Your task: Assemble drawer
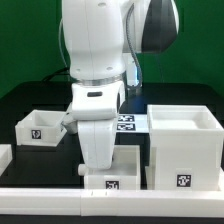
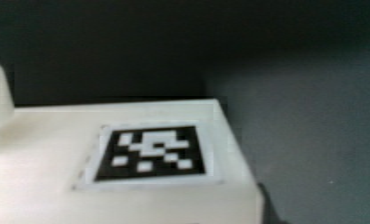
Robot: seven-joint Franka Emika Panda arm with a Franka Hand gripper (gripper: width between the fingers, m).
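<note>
End effector (image 1: 100, 162) low over the middle tray box (image 1: 128, 170); fingers hidden, so open or closed cannot be told | wrist view: square tag (image 2: 155, 152) on a white face close beneath it, dark worktop (image 2: 288, 60) beyond | hollow casing (image 1: 185, 140) just beside it, toward the exterior view's right | second tray box (image 1: 40, 128) apart from it, toward the exterior view's left

Take the exterior view as a dial centred on the bulky white robot arm (image 1: 98, 110). The large white hollow plastic cube casing (image 1: 183, 150) blocks 3 o'clock. A small white tagged tray box (image 1: 40, 128) stands at 9, and a second white tray box (image 1: 112, 178) sits close at 6. The bare black tabletop (image 1: 50, 165) lies open at 8 o'clock, between the two trays.
</note>
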